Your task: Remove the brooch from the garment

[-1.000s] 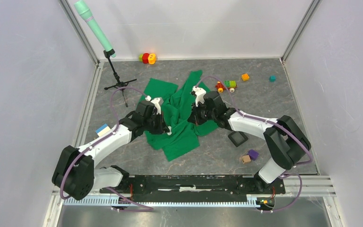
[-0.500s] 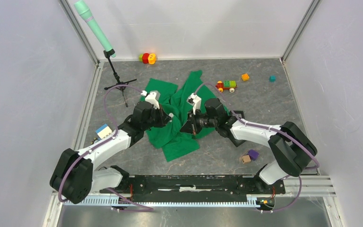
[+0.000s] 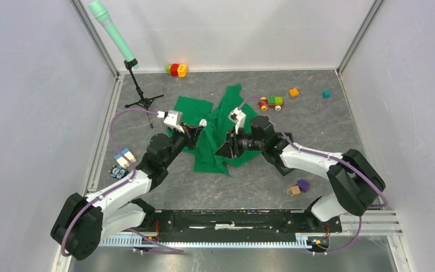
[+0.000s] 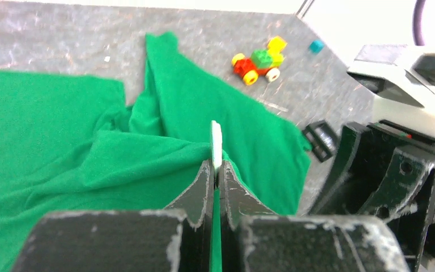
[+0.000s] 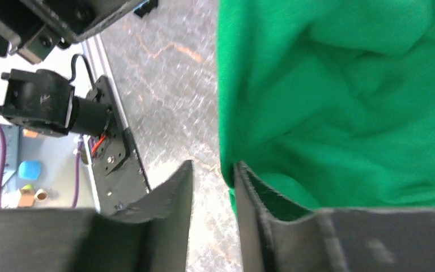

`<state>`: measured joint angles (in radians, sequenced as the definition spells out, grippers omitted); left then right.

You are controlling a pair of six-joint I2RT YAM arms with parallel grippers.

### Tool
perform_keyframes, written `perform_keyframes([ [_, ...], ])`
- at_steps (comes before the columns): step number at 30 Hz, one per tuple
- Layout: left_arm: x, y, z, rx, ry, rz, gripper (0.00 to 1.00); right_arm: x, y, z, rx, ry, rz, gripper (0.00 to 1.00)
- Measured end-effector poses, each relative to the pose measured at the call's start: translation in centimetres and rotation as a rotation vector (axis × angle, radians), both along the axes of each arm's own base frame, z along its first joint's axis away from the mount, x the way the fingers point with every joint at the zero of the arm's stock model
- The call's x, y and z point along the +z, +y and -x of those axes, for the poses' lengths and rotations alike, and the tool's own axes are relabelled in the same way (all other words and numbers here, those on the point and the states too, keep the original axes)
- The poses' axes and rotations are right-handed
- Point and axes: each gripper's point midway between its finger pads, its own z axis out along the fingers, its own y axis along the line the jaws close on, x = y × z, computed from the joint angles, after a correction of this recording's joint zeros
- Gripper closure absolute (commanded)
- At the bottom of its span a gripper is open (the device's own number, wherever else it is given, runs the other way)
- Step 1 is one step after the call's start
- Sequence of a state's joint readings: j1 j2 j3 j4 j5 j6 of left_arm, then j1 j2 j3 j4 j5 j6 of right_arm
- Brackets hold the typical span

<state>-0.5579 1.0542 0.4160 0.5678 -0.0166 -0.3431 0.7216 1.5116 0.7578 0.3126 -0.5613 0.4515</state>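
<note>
The green garment [image 3: 218,127] lies crumpled in the middle of the table. My left gripper [image 3: 199,124] is over its left part. In the left wrist view the gripper [image 4: 216,164] is shut on a thin pale piece seen edge-on, the brooch [image 4: 216,141]. A fold of the garment [image 4: 147,153] rises up to the fingertips. My right gripper [image 3: 225,150] is at the garment's near edge. In the right wrist view it [image 5: 212,170] is open, with bare floor between the jaws and the garment [image 5: 340,102] against the right finger.
A toy car [image 3: 272,102], an orange brick [image 3: 294,92] and a teal cube [image 3: 327,94] lie beyond the garment. Purple [image 3: 303,185] and tan [image 3: 294,191] cubes lie near right. A black square frame [image 4: 320,140] lies by the garment. A mint-topped stand [image 3: 141,99] is at far left.
My left gripper has pulled up and toward the far side, shut, and the garment's near part has drawn up with it. My right gripper stays at the garment's near edge.
</note>
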Motion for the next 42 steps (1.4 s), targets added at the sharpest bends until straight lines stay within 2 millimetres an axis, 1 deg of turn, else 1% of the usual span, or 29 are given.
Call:
perform_keyframes([
  [1, 0.6, 0.0, 0.1, -0.004, -0.025, 0.019, 0.98, 0.5, -0.3, -0.5, -0.021, -0.007, -0.011, 0.48],
  [3, 1.6, -0.2, 0.4, -0.019, -0.058, 0.051, 0.98, 2.2, -0.8, -1.6, -0.071, -0.038, -0.057, 0.39],
  [4, 2.0, -0.3, 0.6, -0.026, -0.069, 0.073, 0.98, 2.9, -1.1, -1.9, -0.093, -0.049, -0.085, 0.35],
  [6, 2.7, -0.4, 1.0, -0.038, -0.087, 0.110, 0.98, 4.4, -1.6, -2.5, -0.134, -0.074, -0.150, 0.30],
  [10, 4.2, -0.7, 1.7, -0.066, -0.103, 0.197, 0.98, 6.5, -1.7, -2.7, -0.179, -0.083, -0.281, 0.29],
  [13, 5.7, -1.1, 2.2, -0.093, -0.112, 0.271, 0.98, 8.6, -1.3, -2.8, -0.194, -0.067, -0.397, 0.30],
  [14, 6.2, -1.3, 2.5, -0.108, -0.114, 0.299, 0.98, 9.7, -1.0, -3.0, -0.196, -0.059, -0.453, 0.30],
  [16, 7.2, -1.5, 2.9, -0.127, -0.116, 0.356, 0.98, 10.9, -0.7, -3.2, -0.196, -0.037, -0.532, 0.31],
  [19, 8.2, -1.9, 3.4, -0.160, -0.103, 0.431, 0.98, 11.7, -0.3, -3.4, -0.192, 0.006, -0.612, 0.32],
  [21, 8.8, -2.0, 3.7, -0.179, -0.094, 0.477, 0.98, 11.9, -0.1, -3.5, -0.192, 0.041, -0.652, 0.34],
  [24, 9.5, -2.1, 4.2, -0.205, -0.084, 0.535, 0.98, 12.5, 0.2, -3.8, -0.191, 0.075, -0.704, 0.38],
  [28, 9.9, -2.5, 4.6, -0.241, -0.066, 0.582, 0.98, 14.2, 0.5, -4.1, -0.171, 0.085, -0.769, 0.43],
  [31, 10.0, -2.8, 4.8, -0.264, -0.053, 0.599, 0.98, 15.4, 0.6, -4.1, -0.155, 0.076, -0.806, 0.50],
  [35, 10.2, -3.0, 5.1, -0.285, -0.056, 0.607, 0.98, 15.6, 0.7, -4.1, -0.148, 0.089, -0.821, 0.58],
  [37, 10.2, -3.0, 5.3, -0.291, -0.060, 0.607, 0.98, 15.5, 0.7, -4.1, -0.148, 0.098, -0.824, 0.60],
  [39, 10.2, -3.0, 5.3, -0.294, -0.059, 0.606, 0.98, 15.4, 0.8, -4.1, -0.148, 0.105, -0.824, 0.65],
  [42, 10.1, -3.1, 5.4, -0.297, -0.058, 0.605, 0.98, 15.4, 0.8, -4.1, -0.143, 0.112, -0.827, 0.68],
])
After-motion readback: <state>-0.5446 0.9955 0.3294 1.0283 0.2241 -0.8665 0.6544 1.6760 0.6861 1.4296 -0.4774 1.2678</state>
